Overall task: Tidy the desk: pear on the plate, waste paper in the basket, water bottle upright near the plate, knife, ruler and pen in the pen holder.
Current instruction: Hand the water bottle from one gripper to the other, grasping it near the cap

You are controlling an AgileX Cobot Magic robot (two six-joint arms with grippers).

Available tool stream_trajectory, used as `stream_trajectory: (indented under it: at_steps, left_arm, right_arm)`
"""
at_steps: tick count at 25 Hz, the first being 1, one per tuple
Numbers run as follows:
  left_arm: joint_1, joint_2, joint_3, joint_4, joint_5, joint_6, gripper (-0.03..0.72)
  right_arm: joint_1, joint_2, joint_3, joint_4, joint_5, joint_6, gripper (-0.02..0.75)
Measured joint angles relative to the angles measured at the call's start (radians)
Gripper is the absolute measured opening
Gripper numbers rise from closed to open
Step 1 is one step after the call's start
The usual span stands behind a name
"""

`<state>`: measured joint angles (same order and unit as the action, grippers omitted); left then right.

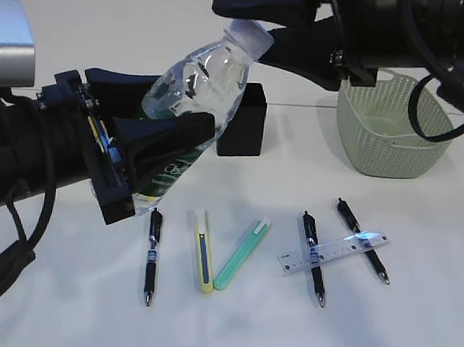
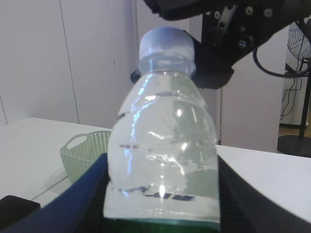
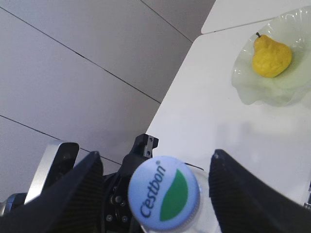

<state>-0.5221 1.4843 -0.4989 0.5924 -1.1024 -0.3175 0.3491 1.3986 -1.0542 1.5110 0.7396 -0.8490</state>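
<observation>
White desk (image 1: 412,332) holds three pens, two knives, one ruler (image 1: 334,252) — left pincer (image 1: 169,108) pinching bottle (image 1: 194,98), right pincer (image 1: 279,28) spread.

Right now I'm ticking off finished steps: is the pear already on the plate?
Yes, the right wrist view shows the yellow pear lying inside the pale green wavy-rimmed plate.

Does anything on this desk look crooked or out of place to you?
Yes: the water bottle hangs tilted above the desk, its body in the left gripper. The ruler lies askew across two pens, and another pen and knives are scattered nearby.
</observation>
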Motion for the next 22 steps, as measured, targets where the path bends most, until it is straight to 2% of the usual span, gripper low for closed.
stream_trajectory:
  at_steps: [22]
  left_arm:
    - [0.0, 0.002, -0.019, -0.031, 0.0, -0.002, 0.377]
  right_arm:
    - [0.004, 0.0, 0.0, 0.0, 0.005, -0.002, 0.503]
